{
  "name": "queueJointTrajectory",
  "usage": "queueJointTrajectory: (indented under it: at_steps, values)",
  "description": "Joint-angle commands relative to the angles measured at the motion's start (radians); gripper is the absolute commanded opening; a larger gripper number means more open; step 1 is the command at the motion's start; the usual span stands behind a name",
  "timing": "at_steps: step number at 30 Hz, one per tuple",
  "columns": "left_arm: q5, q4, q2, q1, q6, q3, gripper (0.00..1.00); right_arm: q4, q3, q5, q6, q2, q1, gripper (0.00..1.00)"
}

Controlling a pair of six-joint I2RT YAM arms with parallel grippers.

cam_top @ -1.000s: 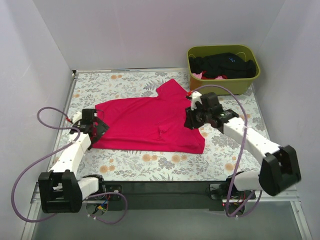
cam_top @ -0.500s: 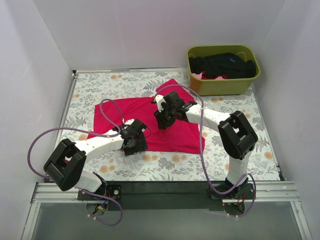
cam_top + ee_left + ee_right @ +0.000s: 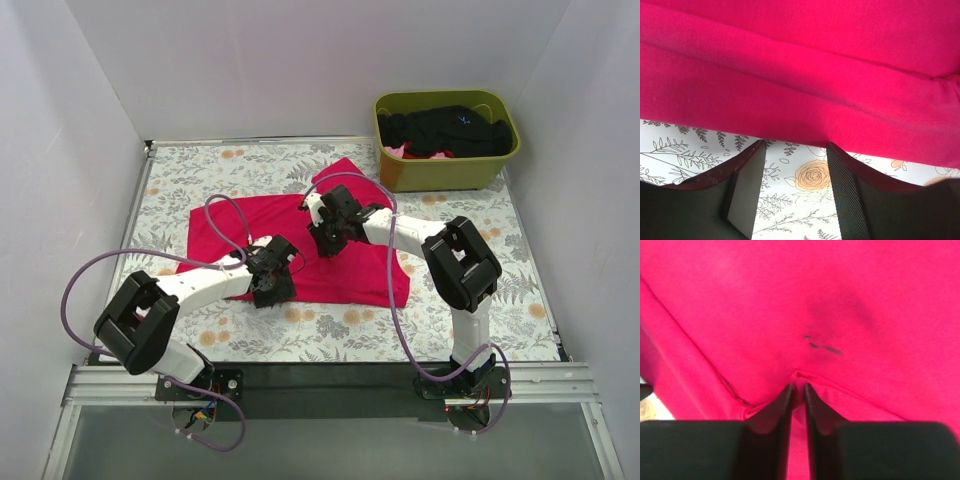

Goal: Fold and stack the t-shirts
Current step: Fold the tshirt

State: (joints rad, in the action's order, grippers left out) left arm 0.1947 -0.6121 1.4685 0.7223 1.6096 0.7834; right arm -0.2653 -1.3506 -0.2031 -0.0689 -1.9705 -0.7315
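Observation:
The crimson-red t-shirt (image 3: 300, 225) lies spread on the flowered table, with one sleeve pointing to the far side. My left gripper (image 3: 272, 287) is at the shirt's near hem. In the left wrist view it (image 3: 795, 185) is open and empty, its fingertips just at the edge of the red cloth (image 3: 800, 75), with bare tablecloth between them. My right gripper (image 3: 328, 240) is on the middle of the shirt. In the right wrist view it (image 3: 798, 389) is shut on a small raised pinch of the red cloth (image 3: 805, 315). Black t-shirts (image 3: 445, 128) lie in the bin.
An olive-green bin (image 3: 447, 172) stands at the far right corner. White walls close in the table on the left, back and right. Purple cables loop from both arms over the shirt and over the table's left side (image 3: 150, 215).
Both arms have swung in from the shirt's outer ends to its middle. In the last half second both grippers have hardly moved.

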Motion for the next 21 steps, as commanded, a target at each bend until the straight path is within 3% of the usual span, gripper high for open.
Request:
queueJointTrajectory:
  at_steps: [1,12,21]
  values:
    - [0.011,-0.031,0.012,0.003,0.016,0.027,0.48,0.018,-0.042,0.057,-0.014,0.013,-0.003,0.17]
    - [0.043,-0.008,-0.085,0.005,-0.017,0.091,0.48,0.017,-0.042,0.039,-0.011,0.013,-0.002,0.12]
    - [0.029,0.009,0.039,0.005,-0.034,0.073,0.47,0.018,-0.050,0.071,-0.008,0.013,0.000,0.11]
